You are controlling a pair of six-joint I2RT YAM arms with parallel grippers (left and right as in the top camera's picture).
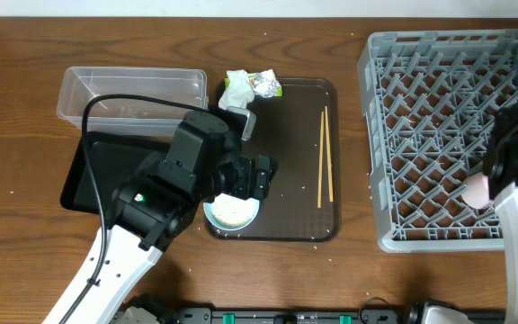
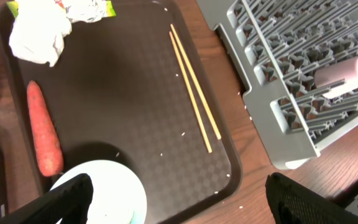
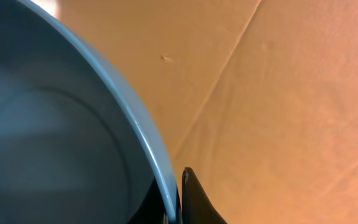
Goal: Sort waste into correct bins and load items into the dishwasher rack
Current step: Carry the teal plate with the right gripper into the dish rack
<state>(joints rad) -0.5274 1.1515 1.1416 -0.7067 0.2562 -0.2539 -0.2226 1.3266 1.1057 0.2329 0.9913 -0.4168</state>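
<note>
Above the dark wood tabletop (image 1: 25, 54), my left gripper (image 2: 179, 182) hangs wide open over the brown tray (image 2: 123, 93); my right gripper (image 3: 175, 208) pinches the blue plate (image 3: 55, 124) before a tan backdrop.

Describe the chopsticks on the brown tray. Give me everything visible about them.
The chopsticks are two thin, straight, pale sticks that look like wood. They lie flat, side by side, on the right part of the brown tray, running along its edge nearest the dishwasher rack. Their far ends almost meet, while the near ends spread slightly apart, one reaching a little further than the other. Only the tray touches them.
</note>
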